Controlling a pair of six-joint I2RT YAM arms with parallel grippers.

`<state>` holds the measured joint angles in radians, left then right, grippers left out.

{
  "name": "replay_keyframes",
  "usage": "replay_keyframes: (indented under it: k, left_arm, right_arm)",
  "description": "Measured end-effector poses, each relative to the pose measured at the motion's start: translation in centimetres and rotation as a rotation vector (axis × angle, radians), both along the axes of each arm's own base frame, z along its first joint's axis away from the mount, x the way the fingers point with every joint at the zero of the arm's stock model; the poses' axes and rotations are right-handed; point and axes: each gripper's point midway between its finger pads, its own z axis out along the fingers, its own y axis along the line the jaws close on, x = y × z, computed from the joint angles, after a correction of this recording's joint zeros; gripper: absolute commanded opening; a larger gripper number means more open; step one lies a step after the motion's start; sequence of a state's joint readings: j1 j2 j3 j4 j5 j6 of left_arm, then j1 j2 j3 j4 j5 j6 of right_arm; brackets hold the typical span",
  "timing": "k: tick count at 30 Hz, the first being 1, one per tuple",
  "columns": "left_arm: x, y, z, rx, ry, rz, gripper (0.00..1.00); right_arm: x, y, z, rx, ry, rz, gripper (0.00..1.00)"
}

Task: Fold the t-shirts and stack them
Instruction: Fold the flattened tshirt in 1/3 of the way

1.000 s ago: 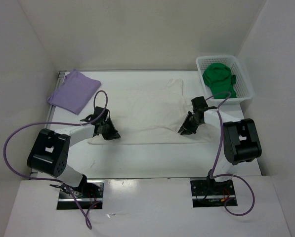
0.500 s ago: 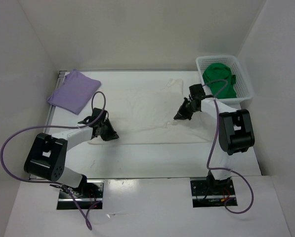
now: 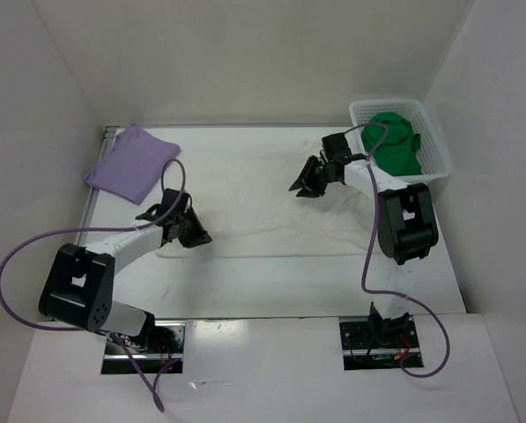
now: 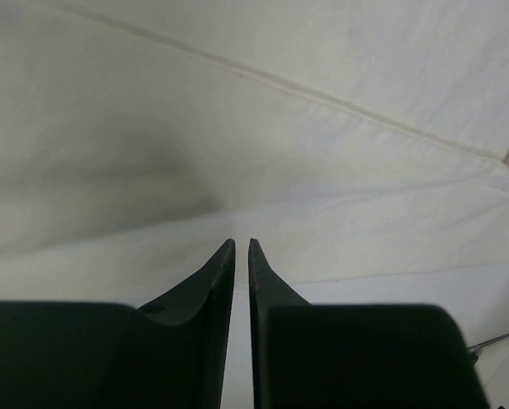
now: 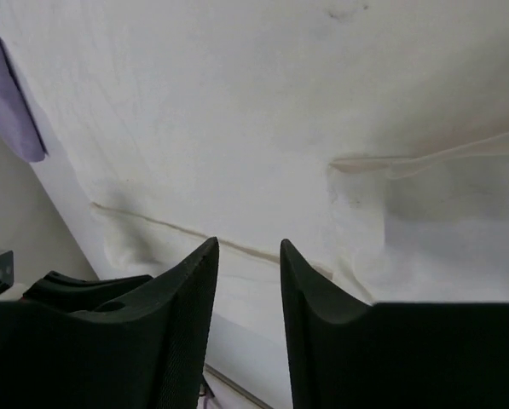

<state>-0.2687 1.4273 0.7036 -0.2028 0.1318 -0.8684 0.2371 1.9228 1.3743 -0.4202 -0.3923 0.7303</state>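
Top external, white table, white walls, cream shirt spread

Upper left: a plain lavender purple folded cloth shirt. Centre: a plain cream white soft cloth shirt, slightly warmer in tone than the white table beneath. Upper right: a solid bright green cloth shirt inside a white plastic mesh basket with a grid pattern. The thin cables are purple.

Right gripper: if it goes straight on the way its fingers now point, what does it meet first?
Most likely the cream white t-shirt: in the right wrist view its cloth fills the line beyond the right gripper. How far off is unclear.
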Motion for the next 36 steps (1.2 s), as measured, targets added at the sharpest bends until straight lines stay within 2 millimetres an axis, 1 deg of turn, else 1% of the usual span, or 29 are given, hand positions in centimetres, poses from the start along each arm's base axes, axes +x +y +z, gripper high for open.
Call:
replay_keyframes:
  k: [1,2,4,5,7,8,11,13,15,17,19,21,24,26,28,29,30,32,34,36]
  left_arm:
    - [0.2,0.0,0.3,-0.003,-0.008,0.001,0.18]
    - [0.3,-0.1,0.7,-0.005,-0.02,0.001,0.18]
    - [0.7,-0.1,1.4,-0.008,-0.04,0.003,0.18]
    - [0.8,-0.2,1.7,-0.01,-0.049,0.003,0.18]
    - [1.3,-0.4,2.4,-0.014,-0.069,-0.001,0.18]
    - [1.6,-0.4,2.6,-0.015,-0.077,-0.001,0.18]
    - [2.3,-1.3,3.3,-0.02,-0.094,-0.021,0.18]
    - [2.8,-2.4,3.3,-0.022,-0.089,-0.051,0.19]
    - [3.1,-4.0,2.7,-0.025,-0.075,-0.093,0.19]
    - [3.0,-5.1,2.0,-0.03,-0.054,-0.129,0.19]
    - [2.6,-6.0,1.0,-0.027,-0.032,-0.166,0.19]
    - [2.1,-6.4,0.4,-0.028,-0.01,-0.187,0.2]
    - [1.8,-6.4,0.0,-0.028,-0.001,-0.191,0.2]
    - [1.4,-6.2,-0.5,-0.026,0.008,-0.191,0.2]
    - [0.8,-6.0,-1.0,-0.019,0.026,-0.189,0.2]
    - [0.5,-5.8,-1.2,-0.017,0.031,-0.189,0.2]
    - [0.2,-5.7,-1.3,-0.016,0.036,-0.188,0.2]
    - [-0.1,-5.6,-1.1,-0.016,0.031,-0.187,0.2]
    - [-0.1,-5.5,-0.5,-0.019,0.015,-0.185,0.2]
    - [0.0,-5.5,0.0,-0.022,-0.004,-0.183,0.2]
  right_arm:
    - [0.0,0.1,0.1,0.003,-0.003,0.007,0.42]
    - [-0.1,0.1,0.1,0.004,-0.003,0.01,0.39]
    - [-0.1,0.0,0.0,-0.004,-0.005,0.015,0.28]
    - [-0.2,-0.1,0.0,-0.014,-0.011,0.014,0.17]
    - [-0.7,-0.7,0.2,-0.04,-0.023,0.007,0.07]
    - [-1.1,-1.1,0.3,-0.054,-0.027,0.002,0.04]
    - [-2.0,-2.0,0.6,-0.091,-0.041,-0.012,0.02]
    - [-1.9,-2.3,0.3,-0.112,-0.044,-0.019,0.02]
    - [-1.8,-2.6,-0.9,-0.136,-0.026,-0.023,0.02]
    - [-1.8,-2.9,-2.5,-0.16,0.003,-0.024,0.02]
    - [-1.9,-3.1,-4.5,-0.18,0.043,-0.022,0.02]
    - [-2.2,-3.1,-6.5,-0.196,0.088,-0.016,0.0]
    - [-1.3,-2.2,-6.5,-0.184,0.081,-0.003,0.0]
    - [-0.7,-1.1,-6.5,-0.18,0.065,0.018,0.0]
    - [-0.6,0.2,-6.4,-0.171,0.057,0.047,0.03]
    - [-0.6,1.0,-6.3,-0.169,0.052,0.063,0.06]
    - [-0.6,1.6,-6.1,-0.168,0.044,0.075,0.19]
    - [-0.6,2.3,-5.8,-0.176,0.032,0.085,0.31]
    - [-0.6,2.8,-5.3,-0.18,0.016,0.094,0.38]
    - [-0.5,2.7,-4.8,-0.19,0.001,0.096,0.38]
